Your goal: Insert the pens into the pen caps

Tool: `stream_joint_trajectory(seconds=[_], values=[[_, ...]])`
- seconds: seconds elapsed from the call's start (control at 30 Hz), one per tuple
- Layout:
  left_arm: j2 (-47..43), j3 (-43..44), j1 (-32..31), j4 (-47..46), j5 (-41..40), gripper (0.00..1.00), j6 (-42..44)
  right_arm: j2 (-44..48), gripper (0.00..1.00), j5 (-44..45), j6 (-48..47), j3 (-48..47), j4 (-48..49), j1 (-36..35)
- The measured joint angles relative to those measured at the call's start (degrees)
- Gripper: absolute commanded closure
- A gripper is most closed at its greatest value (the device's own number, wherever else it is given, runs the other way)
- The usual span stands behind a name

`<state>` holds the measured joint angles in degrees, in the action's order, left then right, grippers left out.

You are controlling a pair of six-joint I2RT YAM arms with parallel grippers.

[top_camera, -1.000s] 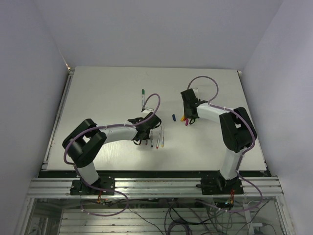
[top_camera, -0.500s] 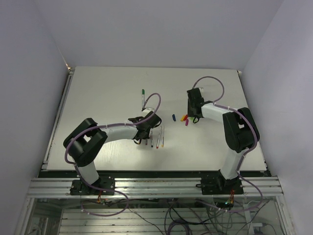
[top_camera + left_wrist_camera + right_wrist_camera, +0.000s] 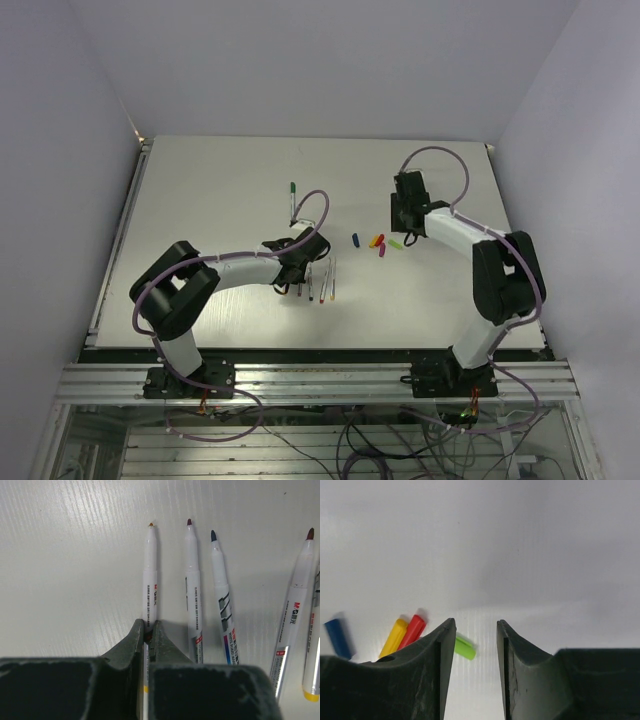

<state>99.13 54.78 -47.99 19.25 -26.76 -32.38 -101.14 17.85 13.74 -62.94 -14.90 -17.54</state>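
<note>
The left claw [image 3: 148,626] is clenched on a pen [image 3: 150,575], pinching the white barrel about halfway along. This pen lies flat on the tabletop [image 3: 65,555] and points straight ahead of the claw, with its orange-brown tip furthest out. To the right of the claw lie more pens, roughly parallel to the gripped one. A red-tipped pen [image 3: 192,580] is closest and a blue-tipped pen [image 3: 221,595] lies just beside it. After a gap comes a dark-tipped pen [image 3: 295,615], slightly slanted. A barrel with a yellow band [image 3: 314,670] is cut off by the right edge of the wrist view. In the top view a green-ended pen [image 3: 292,202] lies alone, well behind the claw and apart from the row. Whether the green end is a tip or a cap cannot be told.

The right claw [image 3: 472,670] is released, its fingers spread with bare tabletop between them. The caps sit to the left of this claw. The blue cap [image 3: 337,638] is furthest off and blurred. Next come the yellow cap [image 3: 395,636] and the red cap [image 3: 412,631], side by side and touching. The green cap [image 3: 464,648] lies on the tabletop below the raised claw, partly hidden by the left finger. That finger does not touch it. The top view also shows a purple cap [image 3: 382,252] near the yellow and red ones.
</note>
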Motion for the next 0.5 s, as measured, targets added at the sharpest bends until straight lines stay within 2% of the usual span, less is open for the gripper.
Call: stream_joint_trajectory(seconds=[0.2,0.5], values=[[-0.02,-0.15,0.09,-0.11,0.0,0.93,-0.68,6.82,0.52,-5.38,-4.59,2.69,0.35,0.24],[-0.02,-0.15,0.17,0.22,-0.31,0.93,-2.89,5.88,0.51,-11.65,-7.48,3.56,-1.38,0.28]])
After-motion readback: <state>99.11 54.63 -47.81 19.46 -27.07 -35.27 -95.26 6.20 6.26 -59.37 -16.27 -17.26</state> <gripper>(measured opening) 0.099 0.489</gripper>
